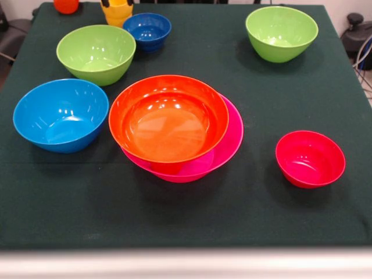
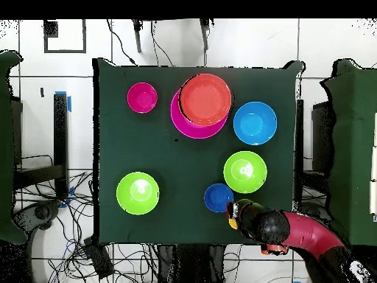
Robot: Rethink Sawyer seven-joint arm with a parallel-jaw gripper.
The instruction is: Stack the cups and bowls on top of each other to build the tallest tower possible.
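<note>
An orange bowl (image 1: 168, 119) rests tilted inside the wide pink bowl (image 1: 229, 145) at the table's middle; this tower (image 2: 199, 107) shows two bowls. A light blue bowl (image 1: 61, 114) sits left of it, and a small red bowl (image 1: 310, 158) to the right. Two lime green bowls (image 1: 96, 53) (image 1: 282, 33) stand further back. Beside the small dark blue bowl (image 1: 147, 30), a yellow cup (image 1: 117, 14) stands at the top edge, with my gripper (image 1: 117, 3) shut on its rim. An orange cup (image 1: 65, 5) is cut off by the frame.
The dark green tablecloth (image 1: 261, 203) covers the table. My red and black arm (image 2: 309, 236) reaches in over the table's corner in the overhead view. Cables lie on the floor around the table.
</note>
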